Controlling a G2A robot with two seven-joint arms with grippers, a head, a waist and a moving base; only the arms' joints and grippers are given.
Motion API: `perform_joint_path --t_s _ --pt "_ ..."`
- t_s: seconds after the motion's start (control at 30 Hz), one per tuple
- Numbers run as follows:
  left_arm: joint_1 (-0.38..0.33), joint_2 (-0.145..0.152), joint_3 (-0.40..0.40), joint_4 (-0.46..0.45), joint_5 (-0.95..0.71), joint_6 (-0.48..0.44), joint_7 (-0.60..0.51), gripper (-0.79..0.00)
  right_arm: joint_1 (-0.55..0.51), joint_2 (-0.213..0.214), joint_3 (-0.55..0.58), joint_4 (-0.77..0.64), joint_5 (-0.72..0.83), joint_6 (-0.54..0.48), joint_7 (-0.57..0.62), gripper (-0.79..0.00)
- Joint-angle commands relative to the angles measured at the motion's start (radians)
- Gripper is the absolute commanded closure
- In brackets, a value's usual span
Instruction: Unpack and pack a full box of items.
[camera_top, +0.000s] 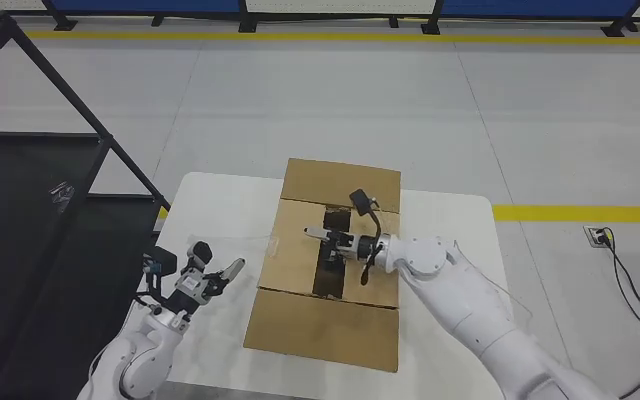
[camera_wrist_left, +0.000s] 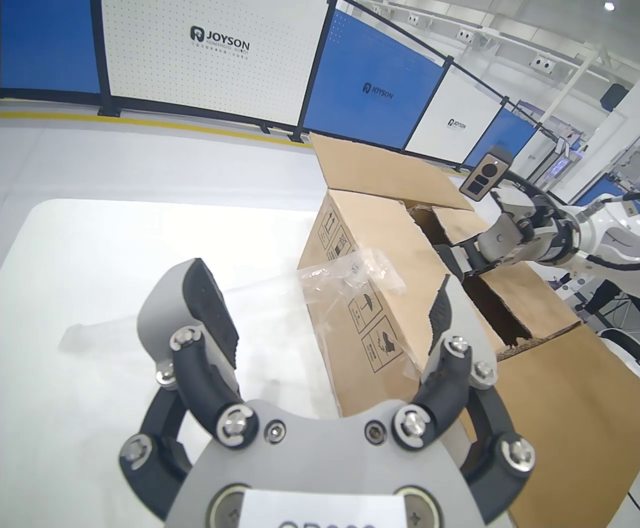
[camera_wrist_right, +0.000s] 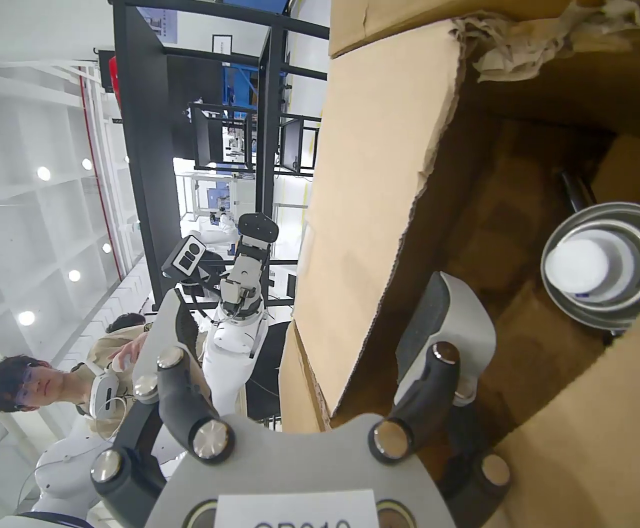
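Observation:
A brown cardboard box (camera_top: 325, 290) stands on the white table (camera_top: 215, 215), its top flaps parted along a dark middle gap. My right gripper (camera_top: 322, 238) is open at that gap. In the right wrist view one finger (camera_wrist_right: 440, 320) is inside the box and the other outside, with a flap (camera_wrist_right: 365, 200) between them, untouched. A metal pot with a white object in it stands inside the box. My left gripper (camera_wrist_left: 322, 280) hangs open and empty above the table, left of the box (camera_wrist_left: 360, 300). A crumpled clear film (camera_wrist_left: 350, 272) clings to that side of the box.
A black metal rack (camera_top: 60, 230) stands beside the table on the left. The far flap (camera_top: 342, 180) of the box lies folded outward. Bare tabletop lies left of the box and at the back right.

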Motion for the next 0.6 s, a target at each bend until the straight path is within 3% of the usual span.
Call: perform_joint_path --t_s 0.0,0.37,0.57 --pt "0.008 0.001 -0.001 -0.014 0.010 -0.017 -0.003 -0.785 0.008 -0.011 0.000 0.025 0.026 -0.014 0.009 -0.785" --pt "0.055 0.015 -0.034 -0.072 -0.023 -0.173 -0.086 -0.785 0.053 -0.061 0.026 0.086 0.140 -0.101 0.074 -0.785" --pt "0.069 0.020 -0.033 -0.111 0.017 -0.199 -0.122 -0.785 0.065 -0.085 0.026 0.058 0.144 -0.128 0.066 -0.785"
